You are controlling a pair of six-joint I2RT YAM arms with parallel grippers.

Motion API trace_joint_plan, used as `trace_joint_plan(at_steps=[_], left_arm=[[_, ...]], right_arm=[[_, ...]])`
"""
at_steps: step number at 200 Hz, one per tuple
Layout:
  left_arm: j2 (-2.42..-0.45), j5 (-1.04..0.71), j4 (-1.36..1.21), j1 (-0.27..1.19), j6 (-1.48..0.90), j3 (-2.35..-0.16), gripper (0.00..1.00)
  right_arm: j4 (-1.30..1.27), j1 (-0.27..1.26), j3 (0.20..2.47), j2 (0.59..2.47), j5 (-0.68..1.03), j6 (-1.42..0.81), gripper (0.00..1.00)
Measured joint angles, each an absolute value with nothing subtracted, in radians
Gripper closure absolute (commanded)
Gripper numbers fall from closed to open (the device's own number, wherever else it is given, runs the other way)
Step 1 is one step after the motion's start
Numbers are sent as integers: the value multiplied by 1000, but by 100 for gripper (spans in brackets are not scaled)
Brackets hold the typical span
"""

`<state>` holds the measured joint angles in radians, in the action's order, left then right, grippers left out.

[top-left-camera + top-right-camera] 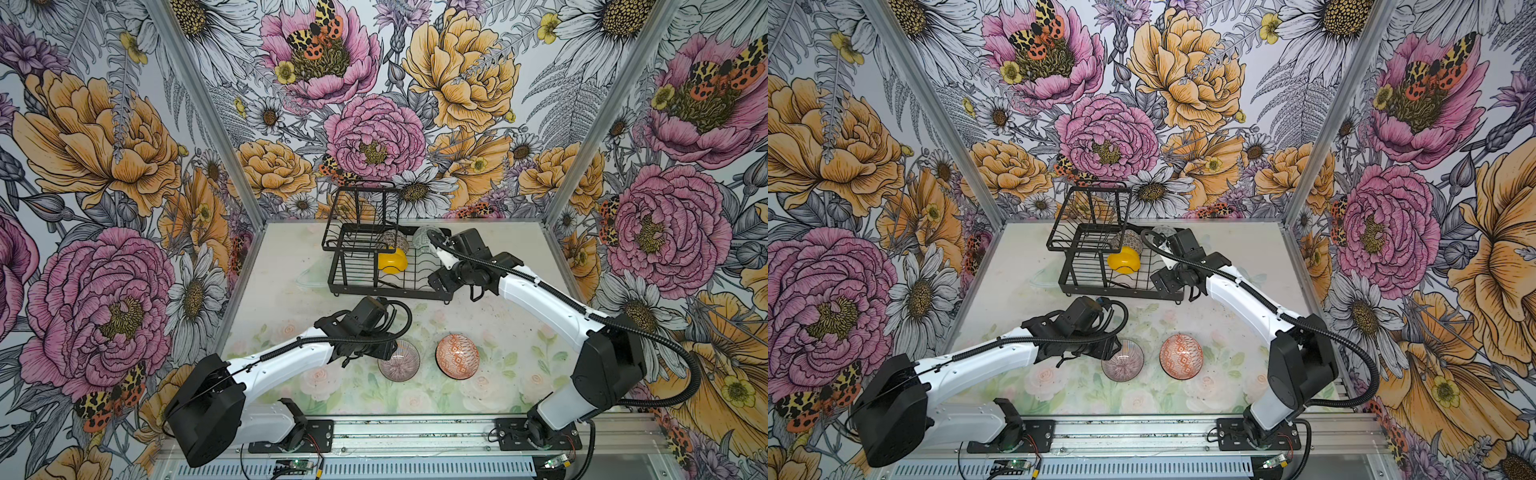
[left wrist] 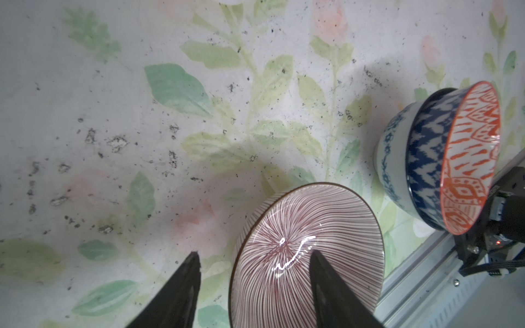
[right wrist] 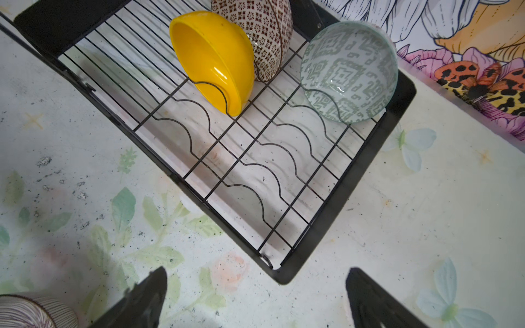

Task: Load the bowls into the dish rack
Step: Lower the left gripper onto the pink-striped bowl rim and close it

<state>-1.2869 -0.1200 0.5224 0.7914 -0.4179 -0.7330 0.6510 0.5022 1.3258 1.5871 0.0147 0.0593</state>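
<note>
The left gripper (image 2: 254, 254) is down at the pink bowl (image 2: 306, 255), which stands upright on the desk (image 2: 113, 85) in front of the dish rack (image 1: 386, 293), about level with the rack's middle. The gripper stands about half open, astride the bowl's near rim: 1 finger (image 2: 324, 281) reaches inside over the striped inner face, and the other finger (image 2: 187, 284) hangs outside with a strip of desk showing between it and the bowl's wall. It has not closed on the bowl.

The orange bowl (image 2: 471, 159) is also in front of the rack, off its right end and apart from the pink bowl. In the left wrist view it sits nested inside a blue-and-white bowl (image 2: 389, 159).

3 bowls stand on edge in the rack's lower tray. The yellow bowl (image 3: 216, 62) is slotted into the wavy wires, and the dark patterned bowl (image 3: 264, 37) leans against its back. The pale green bowl (image 3: 349, 73) is in the rack's back right corner, apart from the other 2.

The right gripper (image 3: 257, 269) hovers by the rack's front right corner, well clear of the bowls in the tray. Its jaws are spread wide and there is nothing between them.
</note>
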Motion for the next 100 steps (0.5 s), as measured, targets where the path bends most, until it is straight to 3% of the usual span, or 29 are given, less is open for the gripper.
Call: trace_joint_plan(at_steps=[100], left_arm=[[-1345,-133,489,803,-440,-691,73]], right_arm=[[651,496,1326,1602,24,59,0]])
